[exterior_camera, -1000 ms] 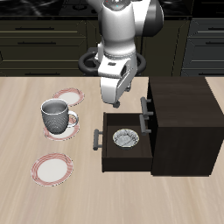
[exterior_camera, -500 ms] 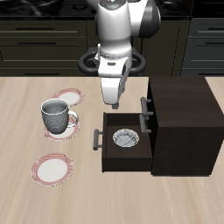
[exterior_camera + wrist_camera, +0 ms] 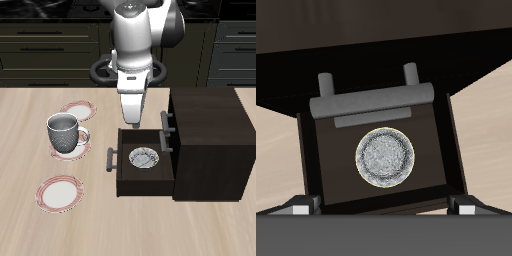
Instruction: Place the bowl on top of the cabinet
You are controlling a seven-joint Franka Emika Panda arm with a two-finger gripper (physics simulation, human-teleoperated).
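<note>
My gripper (image 3: pixel 133 122) hangs above the open drawer (image 3: pixel 141 160) of the cabinet (image 3: pixel 210 140), fingers pointing down, spread apart and holding nothing; in the wrist view both fingertips (image 3: pixel 298 207) show at the frame's edge, well separated. The bowl (image 3: pixel 385 157) lies flat on the drawer floor, roughly centred, its speckled inside facing up, also visible in the exterior view (image 3: pixel 144 158). The closed drawers' grey bar handles sit beyond the bowl. Elsewhere on the table (image 3: pixel 20 190): a grey mug (image 3: pixel 63 132) and three red-rimmed plates (image 3: pixel 60 191).
</note>
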